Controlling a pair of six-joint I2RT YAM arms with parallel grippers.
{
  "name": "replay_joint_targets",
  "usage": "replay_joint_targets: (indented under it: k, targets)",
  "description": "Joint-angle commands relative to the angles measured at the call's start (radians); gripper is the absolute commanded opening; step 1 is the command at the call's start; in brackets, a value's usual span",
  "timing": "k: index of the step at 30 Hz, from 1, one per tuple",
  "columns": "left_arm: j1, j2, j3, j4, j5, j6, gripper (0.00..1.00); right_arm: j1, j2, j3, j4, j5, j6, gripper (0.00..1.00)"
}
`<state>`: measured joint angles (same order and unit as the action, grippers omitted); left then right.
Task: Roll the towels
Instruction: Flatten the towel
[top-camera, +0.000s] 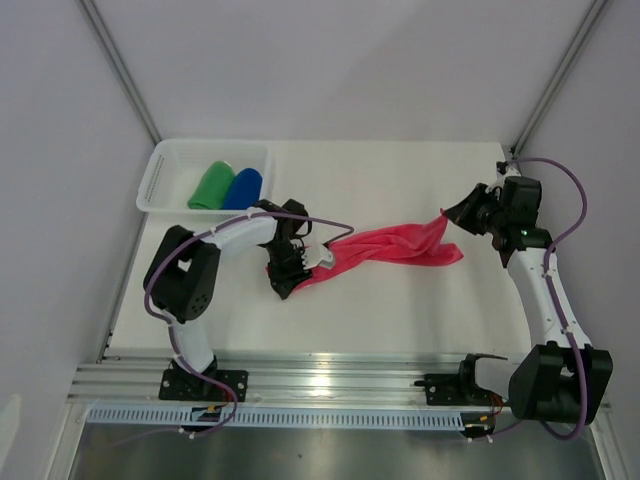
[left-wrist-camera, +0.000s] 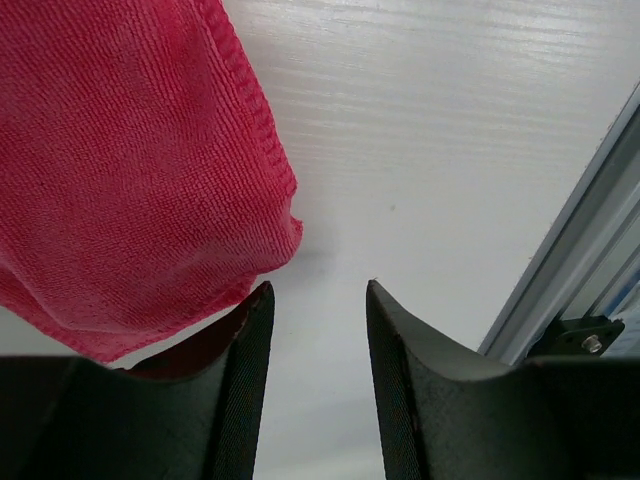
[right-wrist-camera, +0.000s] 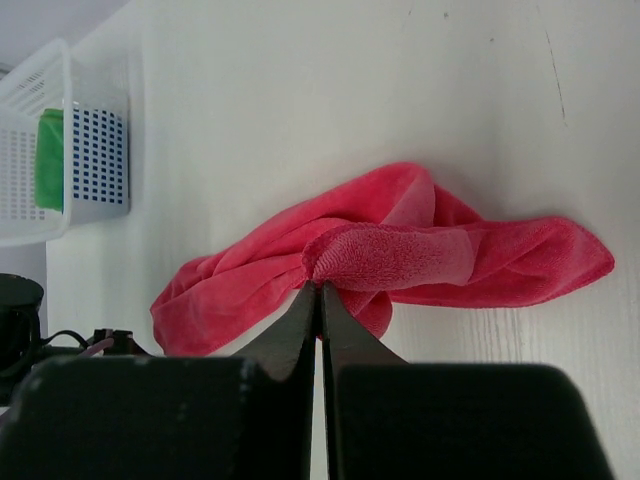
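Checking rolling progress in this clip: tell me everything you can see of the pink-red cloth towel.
The pink-red cloth towel is soft, finely ribbed fabric with a stitched hem. Not rolled: it lies bunched in a long twisted strip across the white table between the arms. The right gripper is shut on a fold at its right end. Its left end lies beside one finger of the left gripper, whose open jaws frame only bare table.

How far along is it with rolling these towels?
Two look done: the green towel and blue towel sit rolled in the basket. In hand: the red towel, unrolled on the table, its end pinched by the right tool; the left tool is open beside it. Rolling it remains.
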<state>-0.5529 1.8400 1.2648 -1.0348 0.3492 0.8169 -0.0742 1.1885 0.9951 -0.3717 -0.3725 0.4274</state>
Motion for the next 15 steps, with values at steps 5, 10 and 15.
replay_joint_targets:
  k: [5,10,15]
  targets:
    - [0.001,-0.085,-0.010,0.094,-0.032,-0.062,0.48,-0.004,-0.036,0.007,0.042,0.012,-0.016,0.00]
    - [-0.047,-0.105,-0.059,0.169,-0.009,-0.085,0.53,-0.015,-0.038,0.007,0.040,0.000,-0.015,0.00]
    - [-0.079,-0.047,-0.035,0.229,-0.071,-0.237,0.56,-0.030,-0.050,0.005,0.030,-0.005,-0.021,0.00]
